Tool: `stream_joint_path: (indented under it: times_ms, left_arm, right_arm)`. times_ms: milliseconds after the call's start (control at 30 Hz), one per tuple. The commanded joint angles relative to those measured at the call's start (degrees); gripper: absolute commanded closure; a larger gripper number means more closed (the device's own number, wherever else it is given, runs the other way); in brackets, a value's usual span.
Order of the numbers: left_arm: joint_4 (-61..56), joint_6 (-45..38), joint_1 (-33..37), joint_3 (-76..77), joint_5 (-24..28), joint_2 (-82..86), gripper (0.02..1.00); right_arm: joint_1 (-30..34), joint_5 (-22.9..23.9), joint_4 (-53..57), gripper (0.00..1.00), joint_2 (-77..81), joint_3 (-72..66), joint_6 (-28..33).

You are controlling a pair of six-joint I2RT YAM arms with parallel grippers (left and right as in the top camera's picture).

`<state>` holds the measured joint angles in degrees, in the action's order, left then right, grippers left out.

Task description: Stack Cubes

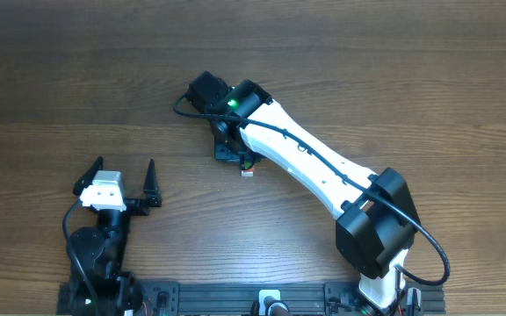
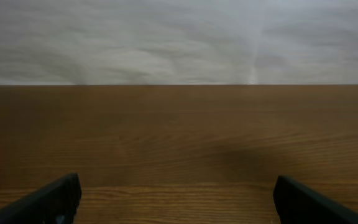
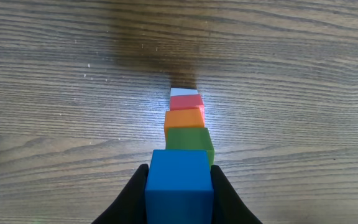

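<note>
Right fingers (image 3: 129,200) pinch blue cube (image 3: 179,180) over green cube (image 3: 190,138); align edges, then part slowly. Left fingers (image 2: 51,198) spread, 8 o'clock on desk (image 1: 60,70).

A brown wood-grain counter (image 1: 60,70) spreads under everything, its grain running across the top view. In the left wrist view its far edge meets a pale greyish-white wall (image 2: 179,37) with faint, soft mottling. A soft dark shadow (image 2: 253,163) lies on the wood.
</note>
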<state>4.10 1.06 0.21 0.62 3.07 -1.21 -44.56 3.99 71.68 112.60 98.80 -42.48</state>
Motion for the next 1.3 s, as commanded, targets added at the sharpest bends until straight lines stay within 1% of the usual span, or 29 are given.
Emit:
stream_joint_path:
  times_ms: [33,533,733,767,800,867,1000,1067,1100,1133,1167,1233,1300]
  left_arm:
    - [0.11,-0.63,0.39,-0.28,0.52,0.46,0.018]
    - [0.11,-0.63,0.39,-0.28,0.52,0.46,0.018]
    - [0.11,-0.63,0.39,-0.28,0.52,0.46,0.018]
    - [0.11,-0.63,0.39,-0.28,0.52,0.46,0.018]
    - [0.11,-0.63,0.39,-0.28,0.52,0.46,0.02]
    - [0.11,-0.63,0.39,-0.28,0.52,0.46,0.02]
    - [0.11,-0.63,0.39,-0.28,0.52,0.46,0.018]
    - [0.11,-0.63,0.39,-0.28,0.52,0.46,0.018]
    - [0.11,-0.63,0.39,-0.28,0.52,0.46,0.018]
    - [0.11,-0.63,0.39,-0.28,0.52,0.46,0.018]
    - [0.11,-0.63,0.39,-0.28,0.52,0.46,0.018]
    - [0.11,-0.63,0.39,-0.28,0.52,0.46,0.018]
    - [0.11,-0.63,0.39,-0.28,0.52,0.46,0.018]
  right_arm:
    - [-0.09,-0.07,-0.04,0.991,0.98,-0.37,-0.74]
    - [0.5,-0.02,-0.17,0.996,0.98,-1.81,-0.81]
    - [0.63,-0.04,-0.37,0.989,0.98,-1.84,-0.79]
    - [0.63,-0.04,-0.39,0.974,0.98,-1.86,-0.81]
    - [0.63,-0.04,-0.37,0.925,0.98,-1.86,-0.81]
    - [0.63,-0.04,-0.39,0.757,0.98,-1.86,-0.79]
    - [0.63,-0.07,-0.44,0.467,0.98,-1.88,-0.81]
    - [0.59,-0.07,-0.55,0.34,0.98,-1.88,-0.79]
    - [0.59,-0.07,-0.57,0.292,0.98,-1.88,-0.79]
    - [0.59,-0.07,-0.63,0.172,0.98,-1.88,-0.79]
    - [0.59,-0.07,-0.68,0.13,0.98,-1.88,-0.79]
    - [0.59,-0.07,-0.79,0.009,0.98,-1.88,-0.79]
    - [0.59,-0.07,-1.01,0.007,0.98,-1.88,-0.76]
